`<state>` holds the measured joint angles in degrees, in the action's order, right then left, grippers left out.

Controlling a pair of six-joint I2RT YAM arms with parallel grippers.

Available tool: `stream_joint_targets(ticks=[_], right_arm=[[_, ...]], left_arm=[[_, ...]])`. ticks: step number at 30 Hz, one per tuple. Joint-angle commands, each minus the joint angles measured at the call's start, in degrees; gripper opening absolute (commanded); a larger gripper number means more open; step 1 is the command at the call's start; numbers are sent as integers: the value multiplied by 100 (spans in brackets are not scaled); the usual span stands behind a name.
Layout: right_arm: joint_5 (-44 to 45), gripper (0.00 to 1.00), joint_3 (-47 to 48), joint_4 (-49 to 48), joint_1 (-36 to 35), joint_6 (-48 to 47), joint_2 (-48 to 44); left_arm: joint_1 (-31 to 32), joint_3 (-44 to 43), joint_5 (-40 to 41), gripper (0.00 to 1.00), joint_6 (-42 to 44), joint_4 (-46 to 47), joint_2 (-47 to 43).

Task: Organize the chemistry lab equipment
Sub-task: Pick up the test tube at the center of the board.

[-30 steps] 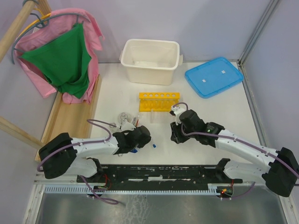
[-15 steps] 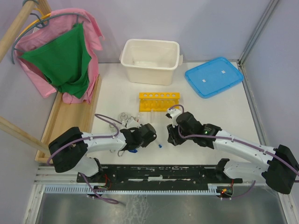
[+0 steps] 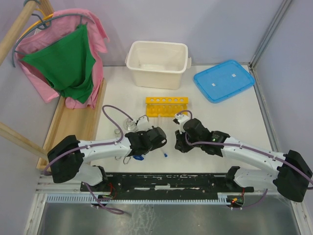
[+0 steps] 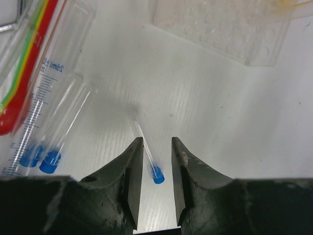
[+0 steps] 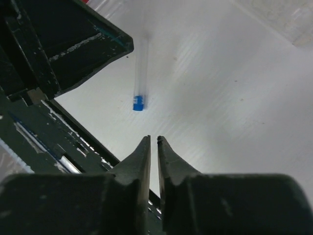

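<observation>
Blue-capped tube (image 4: 146, 152) lies flat on the white table (image 3: 234, 117) between the two arms, on the near side of the yellow test-tube rack (image 3: 166, 106). It is the smallest of the clear tubes in sight. The left gripper (image 4: 156, 143) hangs directly over it with fingers apart and nothing clamped. The cap sits in the gap between them, while the clear body runs forward and slants off past the left fingertip. The tube's long axis therefore falls roughly along the fingers' reach — a closing squeeze would meet it across its width, near the capped end.

The right gripper (image 5: 152, 141) stands off. From its wrist view the tube is ahead and a little to the left, cap end nearest, with bare table between. Its fingers are drawn almost together, only a slit left, and hold nothing.

The left arm is plainly the nearer, and the pick looks to be its job. The slight slant may call for a small wrist turn before closing, lest the round tube roll or pivot out.
</observation>
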<state>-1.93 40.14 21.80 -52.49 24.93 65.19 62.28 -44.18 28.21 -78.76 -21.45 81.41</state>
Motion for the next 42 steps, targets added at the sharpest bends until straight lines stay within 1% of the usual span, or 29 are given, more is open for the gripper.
stream_joint_targets(ticks=[1,3,5,8,10,11,12,13,16,23,26,34,38,42], right_arm=[[-752,13,-313,-1019,-106,618,-193],[-1291,7,-571,-1692,-147,996,-229],[-1568,5,-793,-2216,-230,1304,-200],[-1441,4,-936,-2460,-361,1410,-91],[-1370,3,-1018,-2675,-396,1455,28],[-1335,3,-1013,-2717,-404,1456,108],[-1223,3,-991,-2711,-418,1431,240],[-1143,3,-984,-2701,-420,1428,308],[-865,2,-830,-2527,-422,1439,618],[-848,2,-831,-2907,-463,1565,1213],[-878,2,-831,-3038,-504,1619,1328],[-738,1,-771,-3091,-633,1662,1513],[-552,1,-752,-2928,-655,1666,1505],[-424,1,-705,-2783,-658,1658,1587]], left_arm=[[38,-101,658,36,1053,-259,-353],[38,-16,685,36,1049,-240,-374],[39,50,728,36,1031,-237,-356],[38,157,791,36,1045,-37,-336],[41,367,769,36,1262,435,-403],[39,466,758,35,1376,702,-439],[38,613,735,35,1678,1119,-510],[40,674,743,35,1863,1329,-547],[33,739,854,34,2356,1684,-650],[19,882,1011,32,3044,2426,-975],[8,970,835,32,3272,2843,-961],[-5,842,322,28,3360,3396,-77],[-3,859,185,28,3382,3633,170],[-14,831,153,28,3384,3674,325]])
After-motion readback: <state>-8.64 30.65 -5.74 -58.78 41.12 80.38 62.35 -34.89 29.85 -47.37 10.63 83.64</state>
